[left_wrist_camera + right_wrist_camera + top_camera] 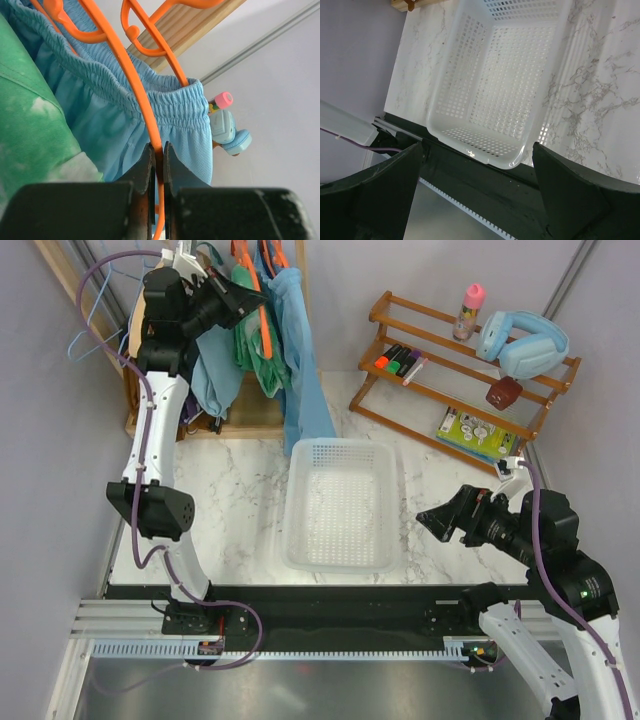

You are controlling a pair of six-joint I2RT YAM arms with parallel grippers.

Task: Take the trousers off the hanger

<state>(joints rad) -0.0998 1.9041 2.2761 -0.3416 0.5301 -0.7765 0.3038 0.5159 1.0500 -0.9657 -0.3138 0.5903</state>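
Trousers, light blue with an elastic waist, hang at 11 o'clock of the table while our left gripper pinches the orange hanger. The jaws stand almost together with only the hanger's thin arm between them. Green cloth lies just to 9 o'clock of the pinch, and the elastic waist of the light-blue trousers lies behind it. We cannot tell from the wrist view which garment that arm carries. A second orange hanger hooks in just above, towards 12 o'clock.

Our right gripper hovers at 4 o'clock, spread wide and empty, well apart from the clothes. It looks down into a white plastic basket at mid-table.

We judge the hold to be the weak point. The plastic is slim and smooth, so it could slide through the pads. A hard pull could lift the hook off its rail and bring the green garment along, since the clothes hang packed together. With only one arm at the clothes, the trousers may drag rather than slip free.

Below lies a white marble-patterned tabletop between pale lilac walls. The clothes rack's wooden base sits at 11 o'clock. A tiered wooden shelf at 2 o'clock holds light-blue headphones, a pink-capped bottle and markers.
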